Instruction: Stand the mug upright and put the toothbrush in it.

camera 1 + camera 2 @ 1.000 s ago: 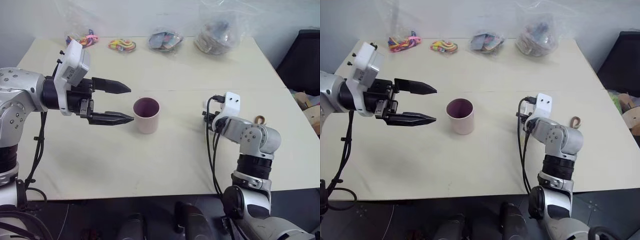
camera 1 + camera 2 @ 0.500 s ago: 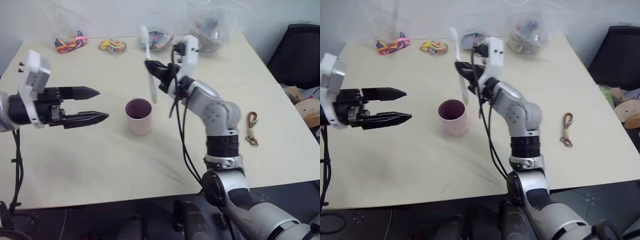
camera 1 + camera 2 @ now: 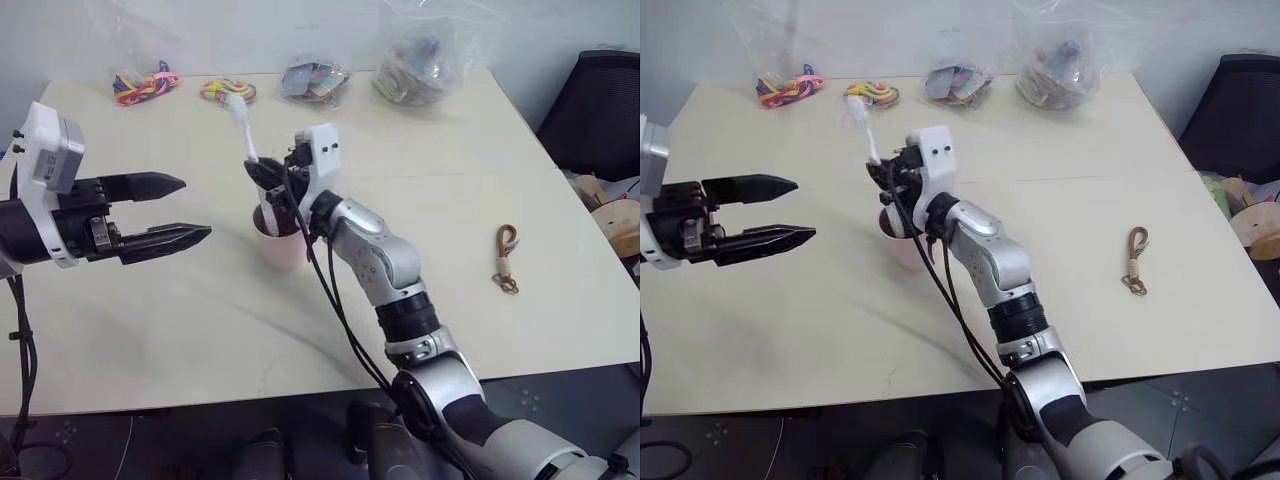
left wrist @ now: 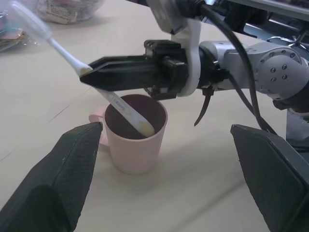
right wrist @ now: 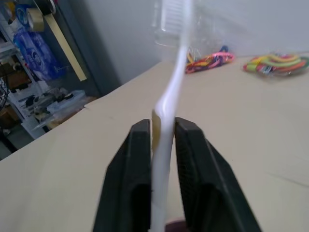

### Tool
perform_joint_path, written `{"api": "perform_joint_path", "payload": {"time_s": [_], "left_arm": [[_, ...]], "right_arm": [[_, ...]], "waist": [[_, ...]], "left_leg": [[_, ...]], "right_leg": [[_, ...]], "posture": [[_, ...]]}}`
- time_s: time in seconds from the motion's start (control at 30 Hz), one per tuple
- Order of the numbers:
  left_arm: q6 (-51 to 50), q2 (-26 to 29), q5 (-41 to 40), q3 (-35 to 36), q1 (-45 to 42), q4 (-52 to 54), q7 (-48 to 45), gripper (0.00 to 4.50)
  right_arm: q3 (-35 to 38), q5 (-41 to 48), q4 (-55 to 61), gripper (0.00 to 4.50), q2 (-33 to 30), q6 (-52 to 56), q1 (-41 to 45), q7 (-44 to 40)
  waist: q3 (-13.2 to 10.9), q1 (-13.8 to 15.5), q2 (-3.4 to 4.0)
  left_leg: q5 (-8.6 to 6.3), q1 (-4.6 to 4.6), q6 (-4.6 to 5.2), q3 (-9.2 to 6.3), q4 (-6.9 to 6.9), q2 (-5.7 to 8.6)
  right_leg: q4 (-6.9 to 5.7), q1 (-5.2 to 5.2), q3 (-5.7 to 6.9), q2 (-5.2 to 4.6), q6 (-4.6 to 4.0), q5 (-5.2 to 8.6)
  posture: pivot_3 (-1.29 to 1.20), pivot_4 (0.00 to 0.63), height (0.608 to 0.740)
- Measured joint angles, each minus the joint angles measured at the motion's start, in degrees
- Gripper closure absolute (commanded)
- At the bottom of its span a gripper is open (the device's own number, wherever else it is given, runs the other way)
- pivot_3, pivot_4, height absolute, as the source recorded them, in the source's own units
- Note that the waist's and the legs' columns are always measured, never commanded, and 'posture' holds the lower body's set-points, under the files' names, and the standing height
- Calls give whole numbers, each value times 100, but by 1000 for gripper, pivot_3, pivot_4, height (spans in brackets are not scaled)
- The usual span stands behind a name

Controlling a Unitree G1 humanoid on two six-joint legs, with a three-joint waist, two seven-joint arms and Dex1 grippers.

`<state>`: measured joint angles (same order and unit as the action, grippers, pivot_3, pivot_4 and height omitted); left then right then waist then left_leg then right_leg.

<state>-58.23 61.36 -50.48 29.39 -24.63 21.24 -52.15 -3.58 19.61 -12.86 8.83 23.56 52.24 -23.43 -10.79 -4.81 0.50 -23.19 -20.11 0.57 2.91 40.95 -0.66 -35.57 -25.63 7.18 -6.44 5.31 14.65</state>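
Pink mug (image 4: 135, 140) half hidden behind right hand (image 3: 262, 178), toothbrush (image 4: 118, 104) tip inside.

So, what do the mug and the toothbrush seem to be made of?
The mug: probably plastic, though matte ceramic is possible; its pale pink wall looks thin, even and without gloss. The toothbrush: plastic, a smooth, slim white stem with a yellowish end that rests inside the mug.
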Motion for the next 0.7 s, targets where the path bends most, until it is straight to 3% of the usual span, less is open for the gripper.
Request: {"api": "perform_joint_path", "payload": {"time_s": [0.17,0.27,0.37,0.53,0.6,0.7], "left_arm": [[88,-8,0,-78,-94,-125,67,0],[198,-15,5,-157,-214,-310,70,0],[314,-11,32,-252,-208,-432,-15,0],[679,377,305,-290,93,-817,-536,0],[843,601,458,-232,314,-960,-817,0],[1176,859,706,-149,620,-1113,-1229,0]], "right_arm": [[-93,23,638,962,-281,105,-166,-208],[-47,291,1462,43,-1036,617,-460,-531],[208,895,2148,43,-2218,1512,-535,-1121],[797,1868,2361,43,-5325,2657,-777,-3347],[872,1944,2167,43,-6162,2708,-959,-4138],[870,1915,1919,43,-6917,2500,-1396,-5021]], "waist": [[0,30,0],[0,114,0],[-1,201,-1],[-3,340,-1],[-3,340,-2],[-4,311,-3]], "left_leg": [[0,-1,0,-5,1,1],[-1,-4,1,-6,5,9],[-1,-9,2,-7,11,8],[-5,-12,9,49,5,-4],[-5,-7,9,73,3,-11],[-5,2,9,93,0,-17]], "right_leg": [[0,1,1,-1,0,0],[2,3,0,-9,0,0],[7,4,3,-9,0,0],[48,12,5,1,4,-1],[49,13,4,6,4,-2],[46,11,-6,7,5,-2]], "posture": [[0,150,740],[0,150,740],[0,150,740],[0,150,740],[0,150,740],[0,150,740]]}}
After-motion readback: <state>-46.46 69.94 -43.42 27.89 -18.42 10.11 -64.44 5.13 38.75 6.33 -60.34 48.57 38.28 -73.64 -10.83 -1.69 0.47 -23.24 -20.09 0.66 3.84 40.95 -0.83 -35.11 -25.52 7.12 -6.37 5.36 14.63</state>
